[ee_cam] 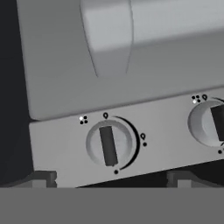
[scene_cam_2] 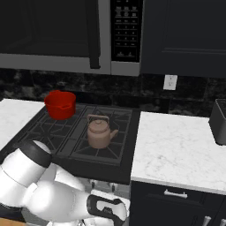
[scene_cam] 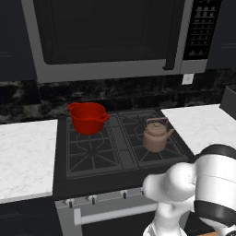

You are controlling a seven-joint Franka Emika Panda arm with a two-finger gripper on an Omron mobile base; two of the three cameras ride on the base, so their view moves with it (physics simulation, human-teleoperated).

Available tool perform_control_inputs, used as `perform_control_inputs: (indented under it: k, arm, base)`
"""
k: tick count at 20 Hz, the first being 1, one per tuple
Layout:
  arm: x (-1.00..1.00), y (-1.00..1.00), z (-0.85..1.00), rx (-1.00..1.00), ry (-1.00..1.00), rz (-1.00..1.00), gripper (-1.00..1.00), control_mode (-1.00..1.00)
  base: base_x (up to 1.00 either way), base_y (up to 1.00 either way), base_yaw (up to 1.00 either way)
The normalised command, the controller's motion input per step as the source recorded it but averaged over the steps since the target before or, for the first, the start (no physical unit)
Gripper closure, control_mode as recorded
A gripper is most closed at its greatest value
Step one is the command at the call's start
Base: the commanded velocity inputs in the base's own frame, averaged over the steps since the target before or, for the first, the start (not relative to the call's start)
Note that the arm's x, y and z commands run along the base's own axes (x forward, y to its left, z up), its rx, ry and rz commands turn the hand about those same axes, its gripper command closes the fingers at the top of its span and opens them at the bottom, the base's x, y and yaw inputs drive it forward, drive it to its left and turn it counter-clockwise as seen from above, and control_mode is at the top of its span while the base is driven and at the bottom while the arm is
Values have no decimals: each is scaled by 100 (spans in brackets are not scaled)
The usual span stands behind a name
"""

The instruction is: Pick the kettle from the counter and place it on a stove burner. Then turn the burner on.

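The copper-brown kettle (scene_cam: 156, 136) (scene_cam_2: 100, 132) stands upright on a stove burner (scene_cam: 159, 156) (scene_cam_2: 106, 152) at the right side of the black cooktop, with nothing holding it. The white marble counter (scene_cam: 203, 122) (scene_cam_2: 176, 145) lies to its right. My arm bends down in front of the stove, and its hand (scene_cam_2: 106, 209) sits low by the control panel. In the hand view my gripper (ee_cam: 109, 179) is open, its fingertips (ee_cam: 41, 178) spread wide. It faces a round grey knob (ee_cam: 108, 144) with a dark bar, close ahead and untouched.
A red two-handled pot (scene_cam: 88, 117) (scene_cam_2: 60, 105) sits on the back left burner. A second knob (ee_cam: 210, 122) is beside the first, and the oven door handle (ee_cam: 107, 35) runs past them. A dark box (scene_cam_2: 219, 121) stands at the counter's far right.
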Motion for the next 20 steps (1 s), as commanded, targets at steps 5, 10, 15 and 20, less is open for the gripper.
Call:
perform_control_inputs:
  k: [5, 10, 15, 20]
  arm:
    - [26, 0, -27, -2, -13, 5, -100, -100]
    - [32, -2, -24, -3, -4, 9, -100, -100]
    - [0, -30, -34, -1, 0, 2, -100, -100]
    - [0, -12, -7, 0, 0, 0, -100, -100]
  base:
    - [0, 0, 0]
    - [0, 0, 0]
    - [0, 0, 0]
    - [0, 0, 0]
